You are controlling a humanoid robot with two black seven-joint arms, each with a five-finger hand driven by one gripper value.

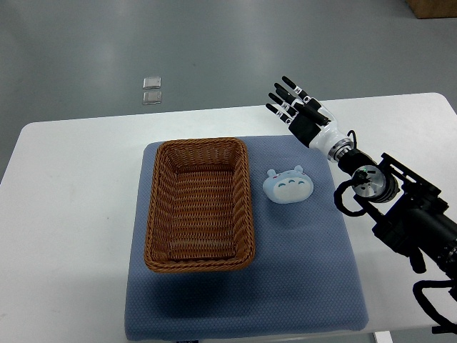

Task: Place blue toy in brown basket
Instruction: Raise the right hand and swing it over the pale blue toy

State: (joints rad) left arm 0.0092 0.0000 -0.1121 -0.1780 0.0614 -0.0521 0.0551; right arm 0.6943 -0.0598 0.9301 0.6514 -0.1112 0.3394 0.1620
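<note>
The blue toy (286, 184), a small rounded plush-like figure with pale face markings and two little ears, lies on the blue mat (307, 271), just beside the right long side of the brown basket (199, 204) but not touching it. Its finer details are too small to make out.

The basket is a rectangular wicker one, standing upright on the left half of the mat, and nothing is in it; its far inner wall is in shadow. The mat covers the middle of the white tabletop (64, 214), and its near edge runs just above the bottom of the view.

The right hand (299, 109) hovers beyond the toy, over the far right corner of the mat and well apart from the toy. Its dark fingers (283, 94) are spread and straight, holding nothing. Its arm (400, 207) comes in from the right edge, and the lower part is cut off at the corner.

On the grey floor (214, 43) beyond the tabletop lie two small clear square things (151, 90), too small to identify.
</note>
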